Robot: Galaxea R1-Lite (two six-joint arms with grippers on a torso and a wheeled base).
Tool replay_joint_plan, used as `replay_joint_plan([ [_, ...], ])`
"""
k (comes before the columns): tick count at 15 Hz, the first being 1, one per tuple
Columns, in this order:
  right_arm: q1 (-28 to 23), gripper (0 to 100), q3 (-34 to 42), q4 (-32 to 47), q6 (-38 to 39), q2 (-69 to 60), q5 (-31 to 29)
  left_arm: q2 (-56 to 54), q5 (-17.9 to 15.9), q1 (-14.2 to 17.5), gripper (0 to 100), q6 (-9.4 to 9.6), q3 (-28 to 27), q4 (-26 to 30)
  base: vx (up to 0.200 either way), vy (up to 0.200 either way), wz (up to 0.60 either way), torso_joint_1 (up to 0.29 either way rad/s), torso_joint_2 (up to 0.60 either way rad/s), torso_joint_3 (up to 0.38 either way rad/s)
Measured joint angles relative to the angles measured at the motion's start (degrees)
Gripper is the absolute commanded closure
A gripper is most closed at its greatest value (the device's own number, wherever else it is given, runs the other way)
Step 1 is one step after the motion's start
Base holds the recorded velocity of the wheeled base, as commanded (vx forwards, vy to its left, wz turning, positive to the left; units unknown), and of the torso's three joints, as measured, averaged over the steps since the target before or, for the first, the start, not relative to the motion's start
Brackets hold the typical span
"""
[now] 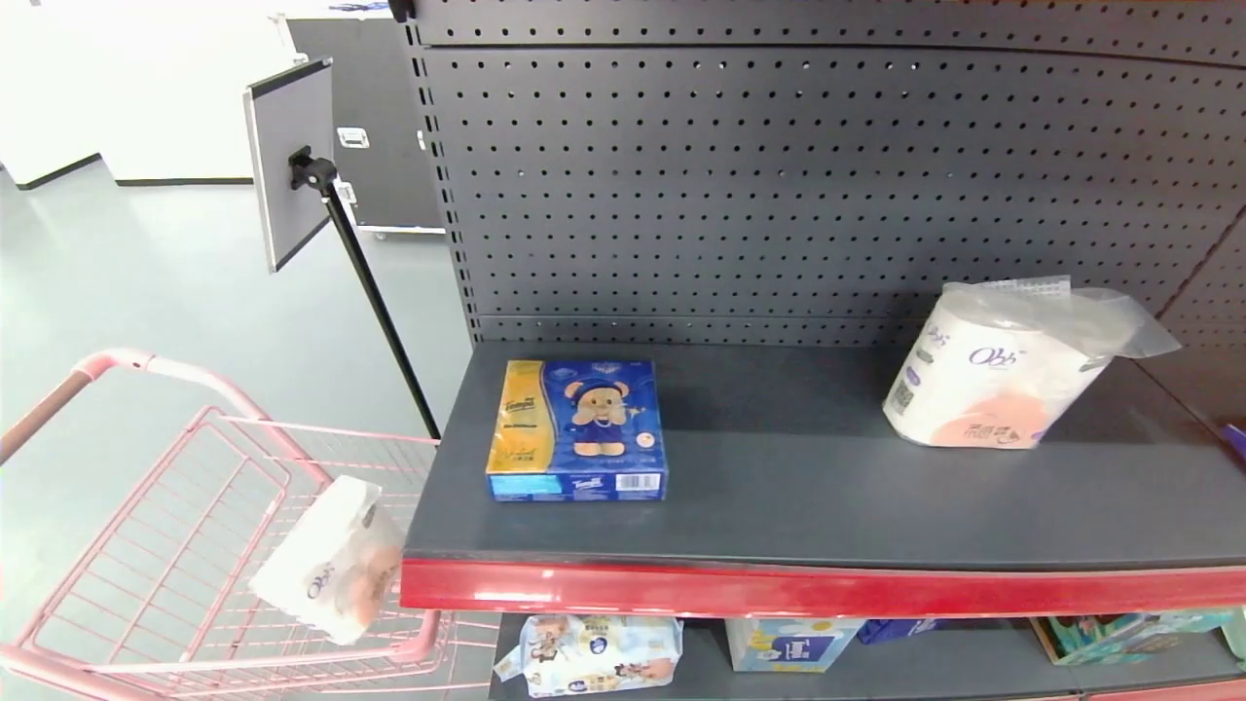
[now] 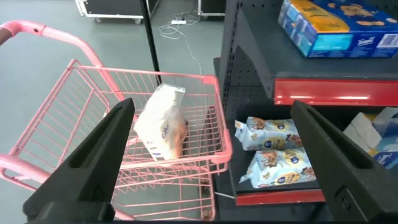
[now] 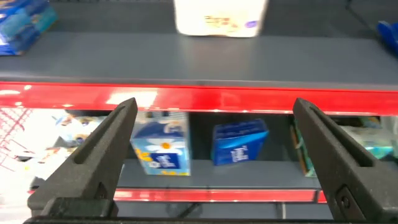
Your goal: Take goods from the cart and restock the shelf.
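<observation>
**A:** What takes up most of the scene?

**B:** The shelf (image 1: 827, 506), a dark grey board with a red front edge, backed by a perforated panel (image 1: 779, 195). Just beside its left end stands the pink wire cart (image 1: 127, 365).

**A:** What is on the board?

**B:** Two things, well apart. Toward the right end, close to the back panel, there is a wrapped roll pack (image 1: 983, 375) with loose clear plastic bunched at its top. Toward the left end a blue tissue box (image 1: 579, 428) lies flat, near the front edge.

**A:** And what is in the cart?

**B:** One white pack (image 1: 331, 560), tilted, in the basket at the end nearest the shelf.

**A:** Anything lower down?

**B:** There are printed packs (image 1: 594, 652) and small boxes on the tier beneath. A grey sign panel (image 1: 287, 161) on a thin black stand rises behind the cart.

**A:** How are the grippers?

**B:** The left gripper (image 2: 211, 106) is spread wide and holds nothing. It hangs over the cart side, and the white pack is seen between its fingers, farther off. The right gripper (image 3: 214, 102) is also spread wide and empty, facing the shelf's red edge.
</observation>
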Motion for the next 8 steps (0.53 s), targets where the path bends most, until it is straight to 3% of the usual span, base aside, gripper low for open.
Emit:
replay_joint_plan([
  [8,0.0,0,0.0,-0.02,0.0,0.0,0.0,0.0,0.0,0.0,0,0.0,0.0,-0.01,0.0,0.2,0.0,0.002,0.0,0.003],
])
